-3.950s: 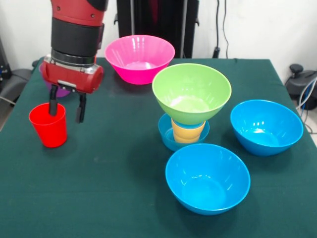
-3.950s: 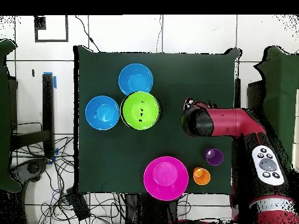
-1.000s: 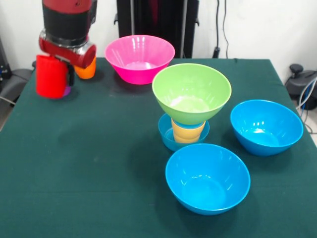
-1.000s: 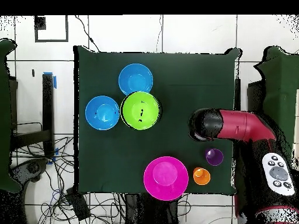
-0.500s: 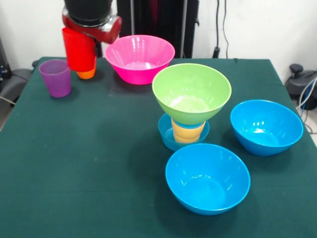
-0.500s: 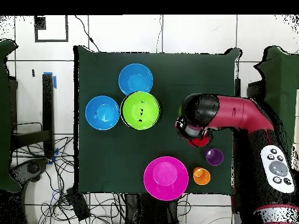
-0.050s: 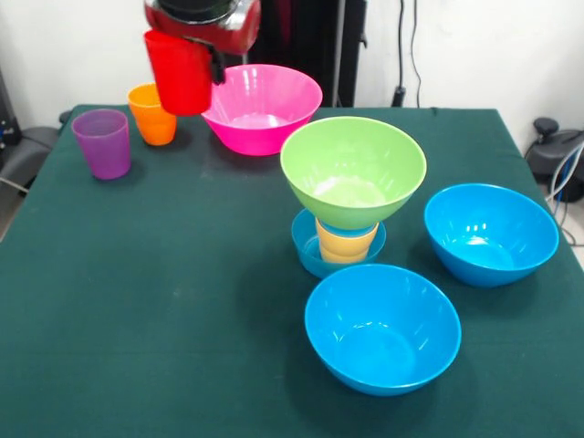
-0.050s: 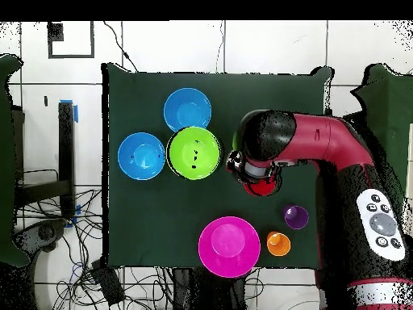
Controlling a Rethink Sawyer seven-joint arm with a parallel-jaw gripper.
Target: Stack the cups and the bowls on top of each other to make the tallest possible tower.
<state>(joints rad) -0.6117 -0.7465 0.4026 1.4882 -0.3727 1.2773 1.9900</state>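
1. I am carrying the red cup (image 7: 181, 71) at the upper left of the front view, lifted clear of the table (image 7: 164, 301); my jaws (image 7: 203, 57) are clamped on its rim, one finger showing dark on its right side.
2. The tower (image 7: 349, 196) is standing at the middle of the front view: a small blue bowl (image 7: 308, 245) as base, a yellow-orange cup (image 7: 346, 244) in it, and the green bowl (image 7: 353, 170) sitting upright on that cup.
3. In the overhead view the red cup (image 8: 263, 187) is peeking out under my wrist, just right of the green bowl (image 8: 194, 152) and not yet over it.
4. By my judgement, I am moving the cup towards the tower. To do it well, I should stay above the green rim, centre the cup over the bowl's flat bottom, then descend straight.
5. The green bowl is balancing on a narrow cup, so a sideways nudge could tip the tower; I should release only once the cup rests level.
6. The orange cup (image 7: 152, 113) and purple cup (image 7: 102, 142) are waiting at the upper left, the pink bowl (image 7: 258, 107) is beside them, and two large blue bowls (image 7: 382, 327) are at lower right.
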